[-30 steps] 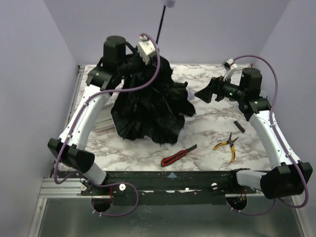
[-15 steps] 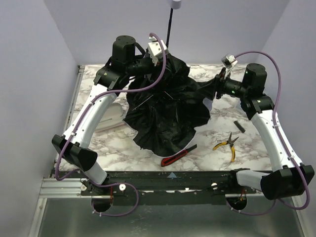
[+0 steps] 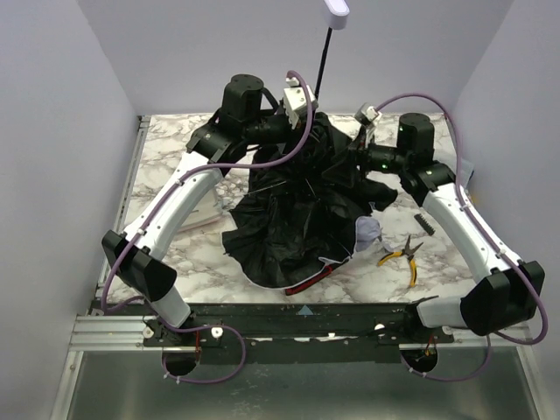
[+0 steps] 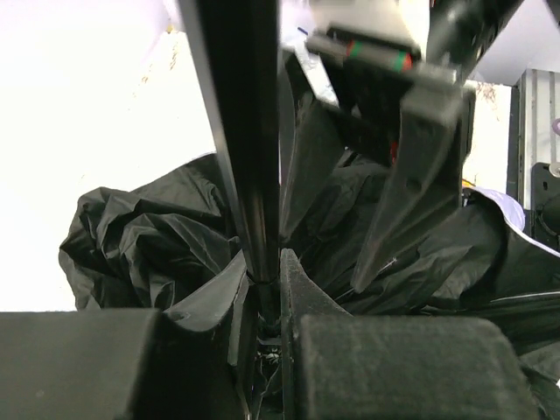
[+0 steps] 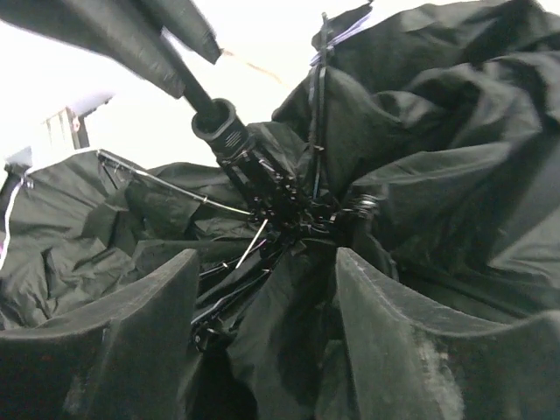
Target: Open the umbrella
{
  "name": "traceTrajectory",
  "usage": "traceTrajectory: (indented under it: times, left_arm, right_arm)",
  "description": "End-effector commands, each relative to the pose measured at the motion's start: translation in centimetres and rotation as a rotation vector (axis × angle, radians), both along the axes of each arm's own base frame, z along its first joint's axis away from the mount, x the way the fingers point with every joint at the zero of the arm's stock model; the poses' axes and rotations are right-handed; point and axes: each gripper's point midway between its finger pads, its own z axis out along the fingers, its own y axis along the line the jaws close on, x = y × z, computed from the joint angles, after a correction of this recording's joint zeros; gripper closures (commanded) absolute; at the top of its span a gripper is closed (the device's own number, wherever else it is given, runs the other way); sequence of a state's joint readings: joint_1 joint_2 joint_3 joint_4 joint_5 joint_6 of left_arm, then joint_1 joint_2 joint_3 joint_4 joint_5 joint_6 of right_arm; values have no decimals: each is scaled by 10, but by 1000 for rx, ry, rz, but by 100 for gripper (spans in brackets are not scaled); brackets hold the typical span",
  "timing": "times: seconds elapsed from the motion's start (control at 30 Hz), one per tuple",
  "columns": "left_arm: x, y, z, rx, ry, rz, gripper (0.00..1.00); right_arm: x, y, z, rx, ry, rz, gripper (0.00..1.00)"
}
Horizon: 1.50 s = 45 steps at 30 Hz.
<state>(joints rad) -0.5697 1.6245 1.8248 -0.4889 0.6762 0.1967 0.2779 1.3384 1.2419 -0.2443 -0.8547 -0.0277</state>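
Note:
The umbrella hangs half collapsed over the table's middle, black lining and thin ribs outward, with a lavender patch at its right edge. Its black shaft rises to the lavender handle. My left gripper is shut on the shaft just above the canopy; in the left wrist view its jaws clamp the rod. My right gripper is pushed into the canopy from the right. In its wrist view the fingers stand apart with a fold of fabric and ribs pressed between them, below the runner hub.
A red-and-black utility knife lies mostly under the canopy's front edge. Yellow-handled pliers and a small black toothed piece lie at the right. A white flat thing sits under the left arm. Lavender walls enclose the marble table.
The left arm carried the umbrella rightward, handle leaning right. The right gripper moved left into the canopy and its jaws narrowed on fabric. The canopy now covers most of the knife.

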Motion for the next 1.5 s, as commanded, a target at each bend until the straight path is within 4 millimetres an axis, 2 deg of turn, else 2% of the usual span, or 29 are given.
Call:
traceTrajectory:
  times: [0.0,0.1,0.23,0.3,0.37,0.43,0.5,0.7,0.83,0.93,1.07,1.17,1.3,1.47]
  left_arm:
    - [-4,-10,42,-85,-62,-52,100]
    - [-5,-10,44,-81,-75,-63,100]
    - [0,-3,52,-79,-121,-42,100]
    - [3,0,58,-77,-151,-34,100]
    - [6,2,62,-59,-204,-35,100]
    - [7,5,64,-38,-258,-41,100]
    - [8,7,64,-11,-321,-48,100]
    - [11,15,77,55,-555,-43,100]
    - [7,20,93,97,-768,-25,100]
    - [1,24,105,131,-1005,-1,100]
    - [-12,25,104,191,-1255,-18,100]
    - [-23,22,96,224,-1348,-60,100]
    - [-38,15,70,276,-1529,-119,100]
    - [-49,7,47,312,-1631,-179,100]
  right_arm:
    - [-1,11,-31,-63,-49,73,29]
    - [6,2,-66,-159,-48,55,24]
    - [14,-22,-107,-290,-36,-16,21]
    - [13,-31,-118,-300,-9,-23,20]
    - [8,-33,-121,-301,7,-14,19]
    - [5,-31,-112,-278,11,-10,16]
    - [4,-27,-93,-233,11,-14,14]
    - [16,-19,-11,-76,10,-111,10]
    - [21,-22,27,20,49,-177,9]
    - [20,-23,44,92,120,-200,9]
    - [14,-13,56,199,233,-174,12]
    - [10,-3,68,286,304,-126,15]
    - [3,4,82,368,356,-73,13]
    - [-2,11,81,377,371,-30,10]
